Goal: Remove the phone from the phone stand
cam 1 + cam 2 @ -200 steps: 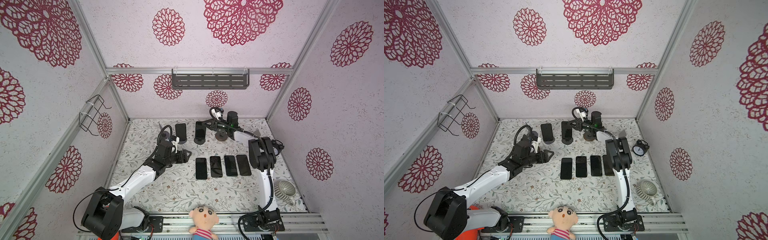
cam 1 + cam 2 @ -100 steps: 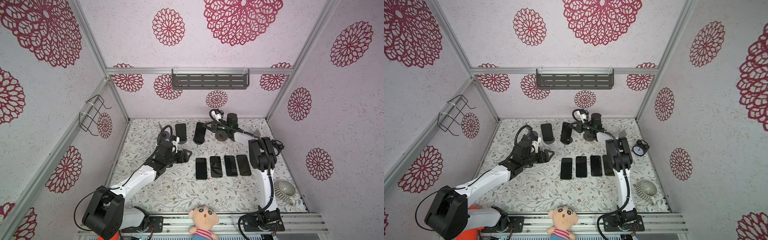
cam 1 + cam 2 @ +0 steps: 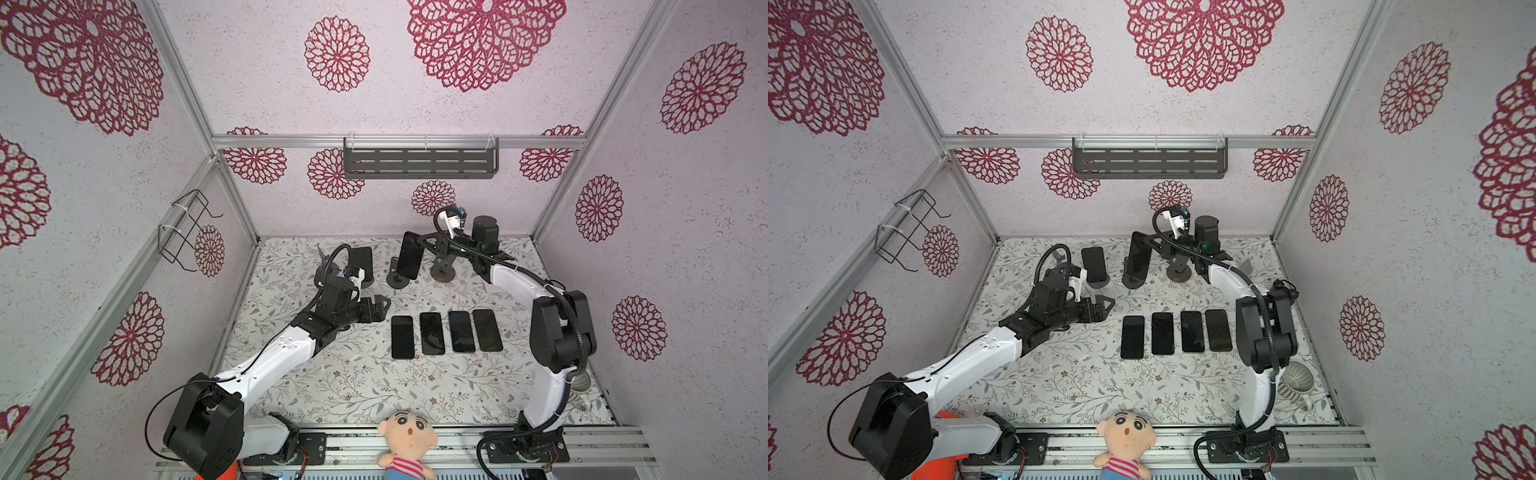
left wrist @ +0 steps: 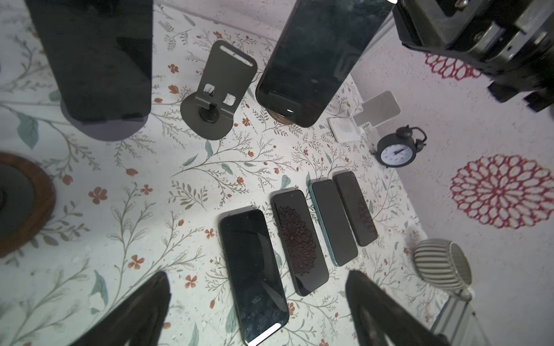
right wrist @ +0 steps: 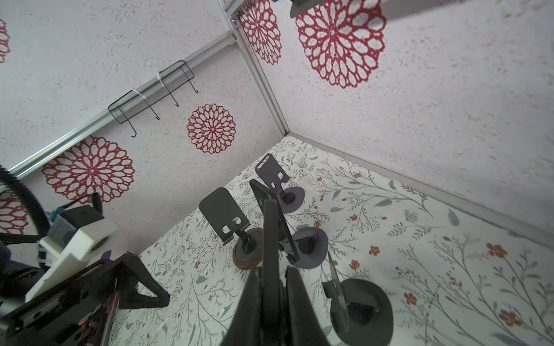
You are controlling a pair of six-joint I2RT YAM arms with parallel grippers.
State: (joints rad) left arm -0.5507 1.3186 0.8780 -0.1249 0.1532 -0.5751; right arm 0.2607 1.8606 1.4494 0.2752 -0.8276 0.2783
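My right gripper [image 3: 420, 244] [image 5: 271, 278] is shut on the top edge of a dark phone [image 3: 409, 255] [image 3: 1139, 257] [image 4: 314, 60], seen edge-on in the right wrist view [image 5: 271, 236]. The phone hangs tilted, clear of its grey phone stand [image 3: 397, 279] [image 4: 220, 90], which stands bare beside it. My left gripper [image 3: 381, 307] [image 4: 257, 275] is open well above the mat, at the near end of a row of flat phones, holding nothing.
Another phone [image 3: 360, 262] leans on a stand at the back left. A brown-based stand [image 3: 442, 272] sits right of the held phone. Several phones [image 3: 444, 334] lie flat mid-mat. A clock [image 4: 397, 149], a ribbed cup [image 3: 1296, 380] and a doll [image 3: 409, 436] sit near the edges.
My right gripper has closed on the phone and drawn it up and off its stand, tilted. My left gripper's jaws have spread wider; that arm has hardly moved.
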